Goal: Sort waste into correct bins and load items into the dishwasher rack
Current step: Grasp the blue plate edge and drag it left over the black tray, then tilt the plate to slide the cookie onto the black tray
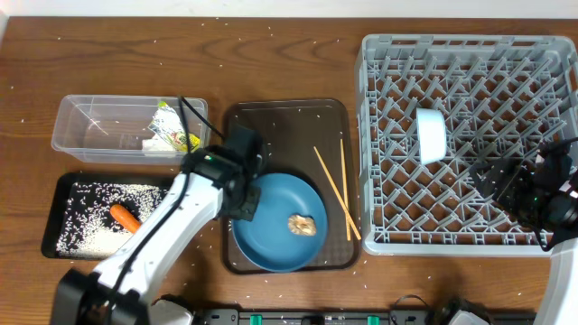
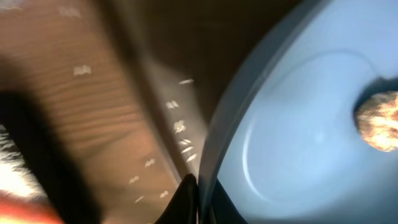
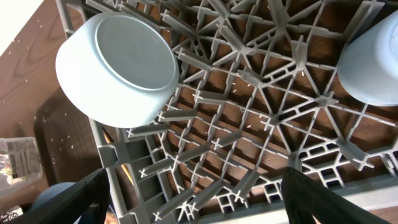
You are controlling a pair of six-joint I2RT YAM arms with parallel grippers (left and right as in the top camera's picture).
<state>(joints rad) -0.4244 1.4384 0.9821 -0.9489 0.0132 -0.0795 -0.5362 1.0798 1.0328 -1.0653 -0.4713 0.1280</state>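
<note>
The large blue plate (image 1: 282, 242) is held up above the brown serving tray (image 1: 289, 122) with a small brown food lump (image 1: 302, 225) on it. My left gripper (image 1: 244, 206) is shut on the plate's left rim. In the left wrist view the black fingertips (image 2: 189, 190) pinch the plate (image 2: 298, 143) at its edge, and the lump (image 2: 380, 121) shows at the right. Two wooden chopsticks (image 1: 336, 190) lie beside the plate. My right gripper (image 1: 533, 185) hangs open over the grey dishwasher rack (image 1: 470, 63), holding nothing. A white bowl (image 1: 432, 135) (image 3: 118, 68) rests on its side among the pegs.
The clear tub (image 1: 90, 122) at the left holds a green-yellow wrapper (image 1: 172, 128). Below it, the black tray (image 1: 56, 194) holds rice grains (image 1: 99, 194) and an orange carrot (image 1: 125, 217). A pale cup (image 3: 373, 56) sits in the rack by my right gripper (image 3: 199, 199).
</note>
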